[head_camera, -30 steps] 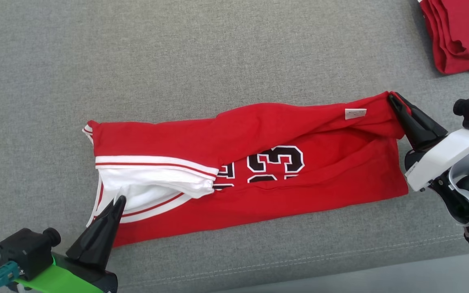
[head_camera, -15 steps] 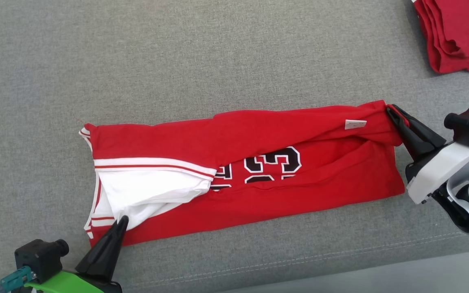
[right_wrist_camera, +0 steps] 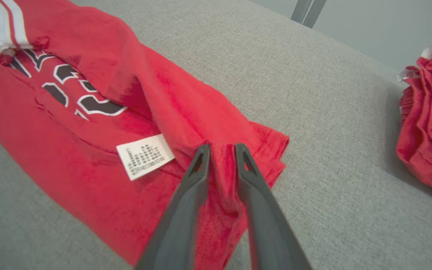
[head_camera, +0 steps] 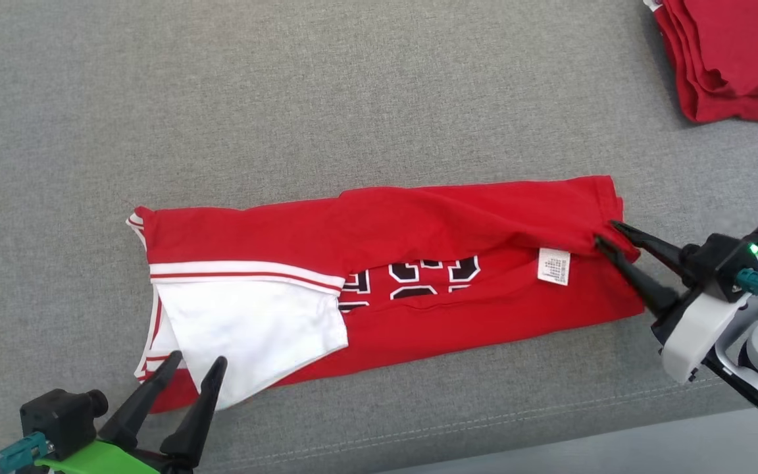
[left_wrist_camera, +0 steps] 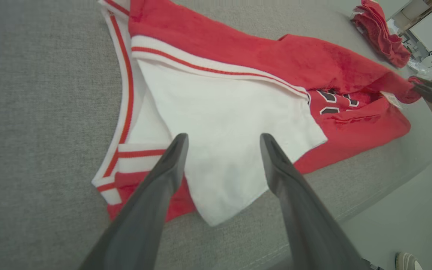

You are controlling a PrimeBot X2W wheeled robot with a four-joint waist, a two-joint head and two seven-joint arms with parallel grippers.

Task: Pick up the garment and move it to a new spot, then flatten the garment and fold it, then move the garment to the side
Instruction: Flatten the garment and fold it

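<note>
Head view: the garment (head_camera: 418,217), a red jersey with white trim, lies lengthwise across the middle of the grey bench (head_camera: 287,99), closer to its near edge than its far one. A stack of red clothes (head_camera: 734,59) sits apart at the far right corner. A second ago the left claw (head_camera: 197,361) was pressed shut on the white panel at the garment's left end. Now its fingers stand apart just off that end, and the panel has dropped flat. The right claw (head_camera: 605,233) has drawn the far long edge toward the near edge, so the upper layer now covers half of the black number (head_camera: 431,280), and the label (head_camera: 554,266) has come down with it.

Left wrist view: the left claw (left_wrist_camera: 224,137) is wide open above the white panel (left_wrist_camera: 219,112), touching nothing.

Right wrist view: the right claw (right_wrist_camera: 222,146) has its fingers close together with a ridge of red cloth between them at the right-hand corner, opening to let it go. The label (right_wrist_camera: 145,155) lies just beside the fingers.

The lengthwise fold looks nearly laid. The left end is released, and the right corner is being let go before the next fold.
</note>
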